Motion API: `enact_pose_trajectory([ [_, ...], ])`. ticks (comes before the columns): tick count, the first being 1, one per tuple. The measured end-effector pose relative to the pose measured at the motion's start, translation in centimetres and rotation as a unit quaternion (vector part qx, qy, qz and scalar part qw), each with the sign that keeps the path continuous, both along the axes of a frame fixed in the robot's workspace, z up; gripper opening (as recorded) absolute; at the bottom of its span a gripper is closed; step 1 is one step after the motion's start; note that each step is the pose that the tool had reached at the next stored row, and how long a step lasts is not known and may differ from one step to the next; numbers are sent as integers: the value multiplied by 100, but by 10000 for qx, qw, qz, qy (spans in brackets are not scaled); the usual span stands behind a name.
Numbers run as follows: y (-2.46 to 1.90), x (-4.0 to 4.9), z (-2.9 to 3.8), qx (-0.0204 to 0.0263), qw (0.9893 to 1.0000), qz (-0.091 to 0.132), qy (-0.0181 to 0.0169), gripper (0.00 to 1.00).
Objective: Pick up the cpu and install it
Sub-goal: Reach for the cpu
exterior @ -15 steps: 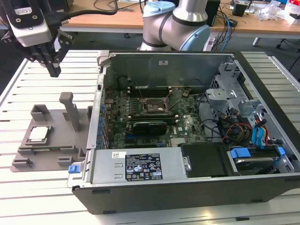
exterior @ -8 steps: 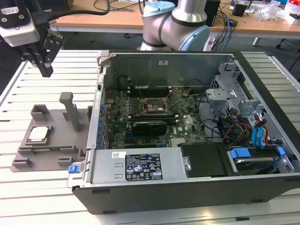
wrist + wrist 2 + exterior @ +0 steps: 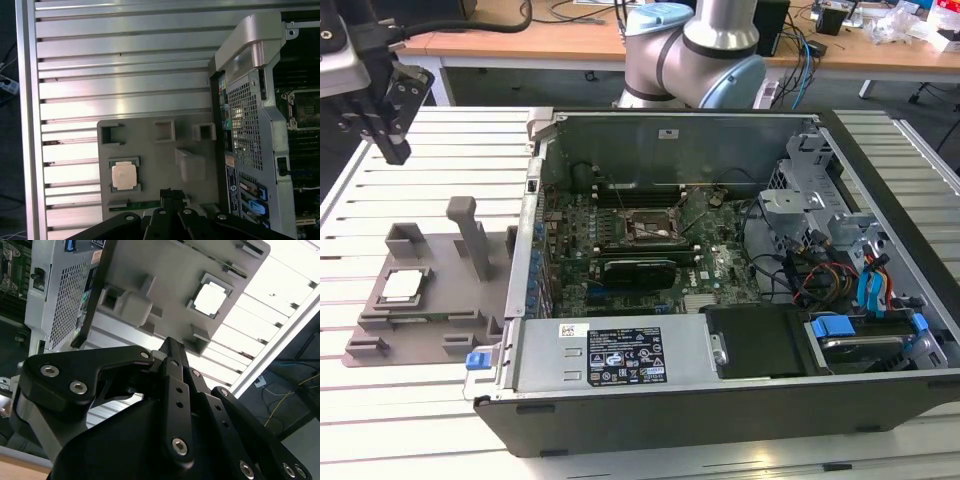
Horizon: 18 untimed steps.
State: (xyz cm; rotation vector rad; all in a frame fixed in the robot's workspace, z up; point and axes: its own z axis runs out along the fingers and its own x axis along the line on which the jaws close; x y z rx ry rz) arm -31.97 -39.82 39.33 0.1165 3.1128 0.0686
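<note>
**Plainly, nothing is held yet: the hazards lie in the reach for the cpu**

In the exterior view, the pincer [image 3: 394,148] is seen high at the exterior view's left, above the far part of the slatted bench [image 3: 380,420]. Its fingers are brought together with nothing between them. The cpu [image 3: 402,287] is seated flat in a recess of the grey fixture tray [image 3: 430,335], nearer and well below the pincer. An upright post [image 3: 470,225] rises from the tray between the cpu and the open computer case [image 3: 740,400]. The socket [image 3: 645,230] is seen inside the case, well apart from the cpu.

In the second wrist view, the pincer [image 3: 170,344] tips are seen pressed together and pointed towards the tray [image 3: 165,265], with the cpu [image 3: 210,299] off to one side of their line. Were a descent made with the fingers together, the metal top would probably be struck rather than straddled. The post could also be clipped if the approach were skewed.

In the first wrist view, the cpu [image 3: 124,176] is shown framed closely by the low lips of its recess. A lip could be caught along with the chip, or the chip tilted and jammed. So thin and flat a part is also judged likely to slip if it is gripped off-centre.
</note>
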Motion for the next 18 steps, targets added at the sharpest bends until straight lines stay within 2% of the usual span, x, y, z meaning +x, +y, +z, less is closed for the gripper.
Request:
enact_pose_trajectory([
  [5,1,-146,0,0,10000,0,0,11],
  [13,2,-314,0,0,10000,0,0,11],
  [18,2,-455,0,0,10000,0,0,11],
])
